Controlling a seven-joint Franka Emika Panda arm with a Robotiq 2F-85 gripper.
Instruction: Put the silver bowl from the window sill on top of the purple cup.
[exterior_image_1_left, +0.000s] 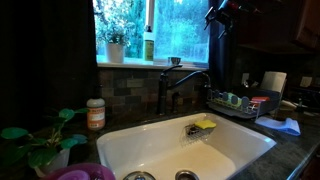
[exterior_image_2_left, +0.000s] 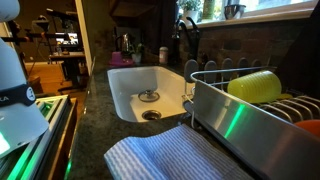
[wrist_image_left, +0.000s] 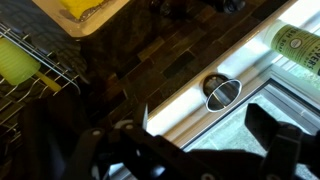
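Observation:
The silver bowl (exterior_image_1_left: 175, 61) stands on the window sill (exterior_image_1_left: 130, 65) between a green bottle and the window frame. It also shows in an exterior view (exterior_image_2_left: 233, 11) and in the wrist view (wrist_image_left: 222, 91), upright with its shiny inside showing. The purple cup (exterior_image_1_left: 85, 173) shows only its rim at the bottom edge, left of the sink. My gripper (wrist_image_left: 195, 150) is open and empty, its dark fingers spread wide. It hangs above and apart from the bowl. In an exterior view the arm (exterior_image_1_left: 218, 16) is high in front of the window, right of the bowl.
A white sink (exterior_image_1_left: 190, 150) with a dark tap (exterior_image_1_left: 180, 85) lies below the sill. A green bottle (exterior_image_1_left: 148, 45) and a potted plant (exterior_image_1_left: 113, 45) stand on the sill. A dish rack (exterior_image_1_left: 235, 103) sits to the right, an orange-labelled bottle (exterior_image_1_left: 95, 113) to the left.

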